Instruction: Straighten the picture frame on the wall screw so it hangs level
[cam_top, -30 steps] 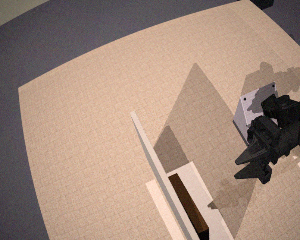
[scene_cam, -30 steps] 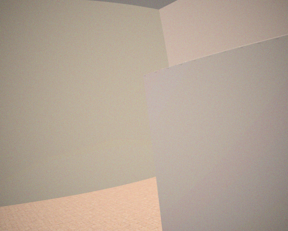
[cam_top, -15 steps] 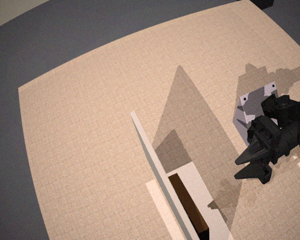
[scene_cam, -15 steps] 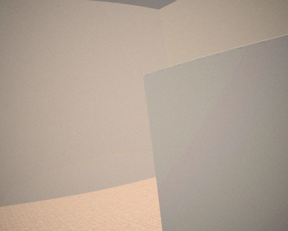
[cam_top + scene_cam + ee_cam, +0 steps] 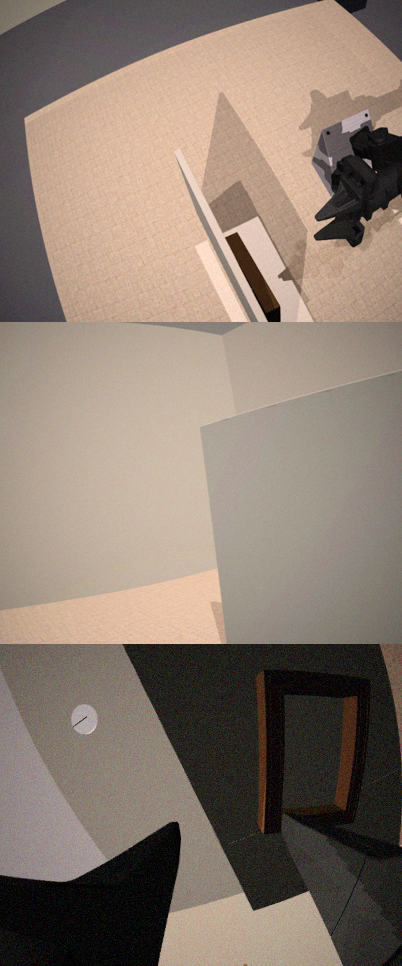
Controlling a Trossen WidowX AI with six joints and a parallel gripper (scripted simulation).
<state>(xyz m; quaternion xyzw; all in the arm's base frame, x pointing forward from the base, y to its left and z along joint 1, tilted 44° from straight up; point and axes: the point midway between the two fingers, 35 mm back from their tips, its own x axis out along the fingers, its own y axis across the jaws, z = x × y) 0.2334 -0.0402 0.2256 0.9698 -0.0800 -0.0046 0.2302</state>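
The brown picture frame [image 5: 253, 275] [image 5: 274, 754] hangs on the front of the upright panel [image 5: 218, 232] [image 5: 302, 523] [image 5: 210, 719]. In the wrist view its top and bottom bars are not parallel to a faint thin line on the panel; the top bar slopes down to the right while the line rises. The screw and notched strip are hidden. My gripper [image 5: 315, 228] [image 5: 231, 826] is open with nothing between its fingers, and stands away from the panel in the top view. The right finger overlaps the frame's lower edge in the wrist view. The exterior view shows only the panel's back.
A grey metal block [image 5: 355, 124] with dark screw heads stands beside the arm. A pale round disc [image 5: 84, 719] with a dark line shows at the left of the wrist view. A pale base strip [image 5: 218, 275] runs along behind the panel's foot.
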